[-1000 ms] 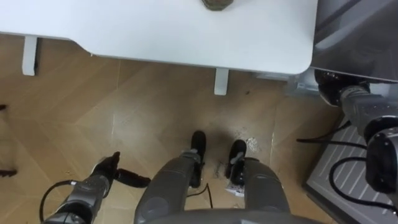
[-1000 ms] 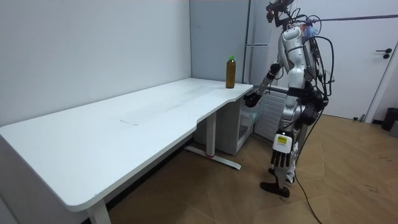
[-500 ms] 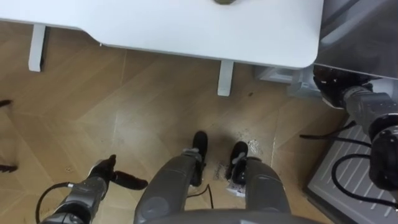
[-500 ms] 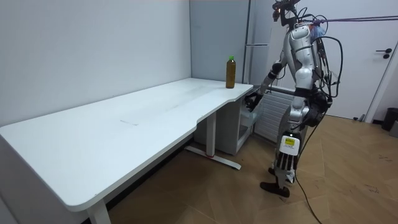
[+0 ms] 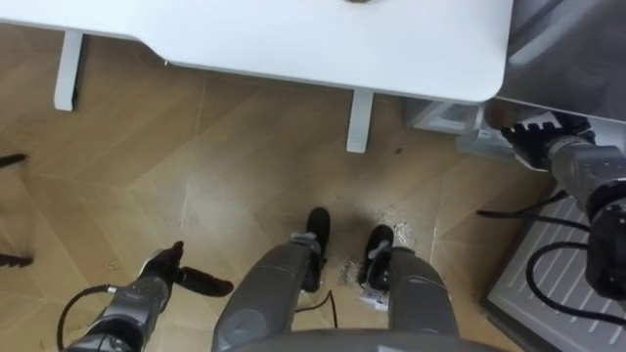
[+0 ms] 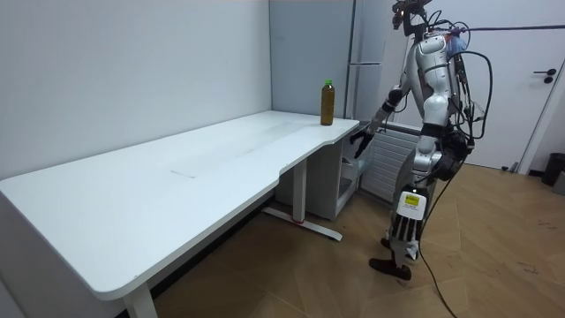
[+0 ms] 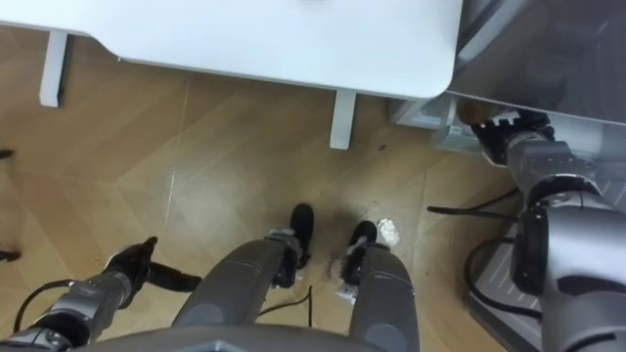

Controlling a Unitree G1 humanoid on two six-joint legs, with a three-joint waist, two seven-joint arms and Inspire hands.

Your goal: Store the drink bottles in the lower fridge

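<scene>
Partway through, by the look of it: right hand (image 5: 536, 132), fingers spread and empty, raised by the tall grey fridge (image 6: 328, 181) right of the white table (image 6: 177, 177). Left hand (image 5: 181, 277) hanging low, fingers loose, empty. Two bottles (image 6: 327, 102), one upright on the table's far corner, one in the lower fridge. Next, probably: fetch the bottle from the table. One fridge, one table.

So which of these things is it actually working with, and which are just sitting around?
Part of the job: the green-capped bottle on the white table; the tall grey fridge behind it; its open lower door, the ribbed white panel; the bottle inside; the right hand, open, by the table's corner.
Just there: the left hand, hanging low; the door at the room view's right.
</scene>
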